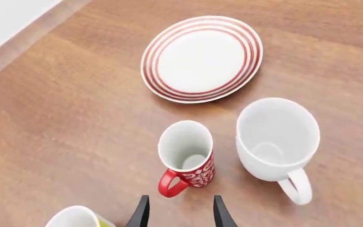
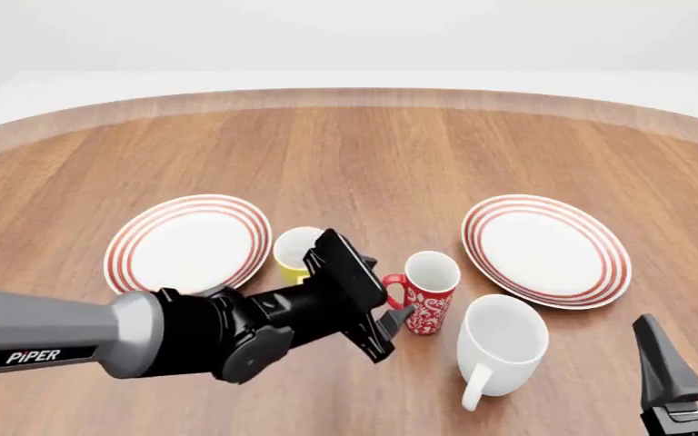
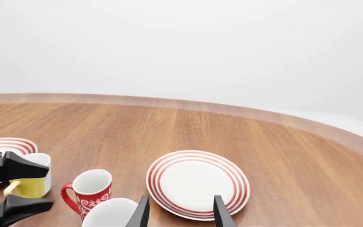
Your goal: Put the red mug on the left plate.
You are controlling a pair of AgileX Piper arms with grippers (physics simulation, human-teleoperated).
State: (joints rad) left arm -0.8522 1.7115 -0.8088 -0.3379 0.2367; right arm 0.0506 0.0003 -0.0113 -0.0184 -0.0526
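The red mug (image 2: 428, 292) stands upright on the table between the two plates, its handle turned toward my left arm. My left gripper (image 2: 393, 331) hangs open just short of that handle, touching nothing. Seen from the left wrist, the red mug (image 1: 186, 158) sits straight ahead of the left gripper (image 1: 180, 216), whose jaws are spread wide. The left plate (image 2: 188, 243) lies bare at the left, behind my left arm. My right gripper (image 2: 693, 368) is open and empty at the front right corner. In the right wrist view, the right gripper (image 3: 180, 215) points toward the right plate.
A yellow mug (image 2: 294, 253) stands between the left plate and the red mug, partly hidden by my left wrist. A bigger white mug (image 2: 500, 342) stands just front-right of the red mug. The right plate (image 2: 547, 250) lies beyond it.
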